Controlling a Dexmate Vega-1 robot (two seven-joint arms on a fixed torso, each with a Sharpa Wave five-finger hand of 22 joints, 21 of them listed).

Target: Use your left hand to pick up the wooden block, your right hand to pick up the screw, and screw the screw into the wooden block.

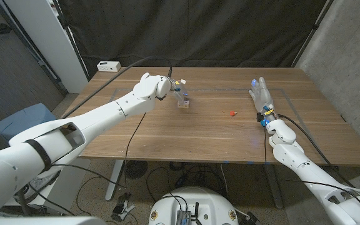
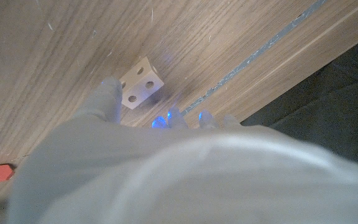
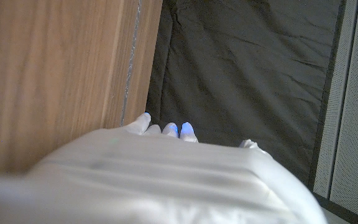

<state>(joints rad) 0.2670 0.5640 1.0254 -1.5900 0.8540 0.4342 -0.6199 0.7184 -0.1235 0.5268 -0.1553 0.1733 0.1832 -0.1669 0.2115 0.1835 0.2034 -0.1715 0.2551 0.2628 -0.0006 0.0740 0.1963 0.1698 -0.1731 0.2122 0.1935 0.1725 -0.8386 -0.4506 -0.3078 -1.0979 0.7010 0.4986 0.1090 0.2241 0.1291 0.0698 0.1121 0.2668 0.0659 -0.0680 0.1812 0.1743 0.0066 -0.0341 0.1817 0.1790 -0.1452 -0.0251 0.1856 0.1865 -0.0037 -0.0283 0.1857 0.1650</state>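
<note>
Left hand: reaching over the wooden table from the left side, fingers pointing down at the wooden block — holding nothing, fingers apart in the left wrist view.
Left fingertips: just beside the block, one to its side, the others beyond its far side; contact not clear from either view.
Wooden block: small pale cube standing on the table, left of the middle, directly under the left hand. In the left wrist view, two round holes on one face and one on the neighbouring face.
Screw: small red piece lying on the table, near the middle, to the right of the block and well apart from it. Red hexagonal head seen at the edge of the left wrist view. Untouched by either hand.
Right hand: on the right side of the table, fingers stretched out toward the far edge, empty and spread — well apart from the screw.
Right fingertips: lit blue in the right wrist view, lined up side by side against the dark curtain.
White box: at the far left corner of the table.
</note>
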